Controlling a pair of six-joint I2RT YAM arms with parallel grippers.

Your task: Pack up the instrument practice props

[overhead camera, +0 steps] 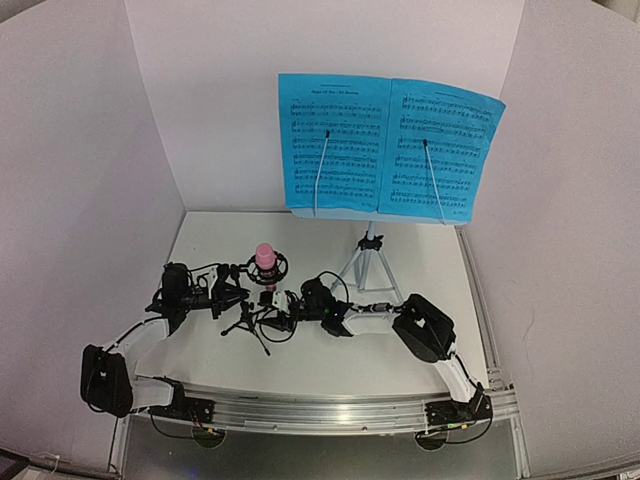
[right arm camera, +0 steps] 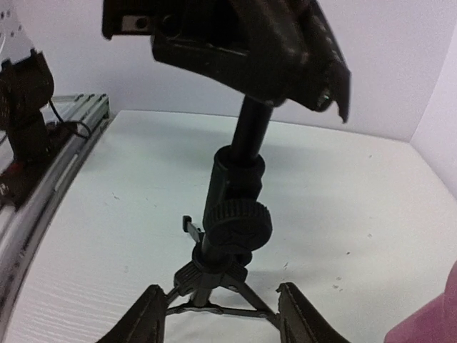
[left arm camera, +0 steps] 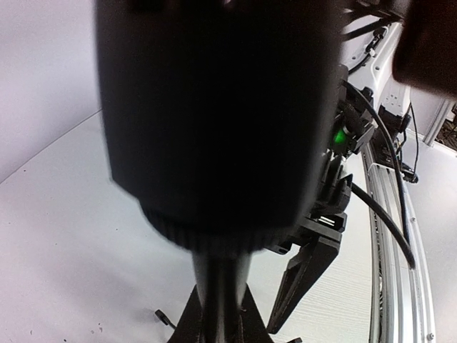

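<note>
Black matte tripod stand (right arm camera: pixel 232 221) rises between released right fingers (right arm camera: pixel 146 318); left fingers (overhead camera: pixel 232 293) clenched.

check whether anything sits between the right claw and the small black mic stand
Nothing visible does. In the right wrist view the right claw is open, and the mic stand rises directly in front of it, with only table surface around its tripod base. The pink microphone shows at the lower right edge, off that line.

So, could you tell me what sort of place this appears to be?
Most likely a robotics lab test cell, not a music room: plain white panels box in a white table, two robot arms are bolted to a metal rail, and the blue sheet-music pages look like staged props.
</note>
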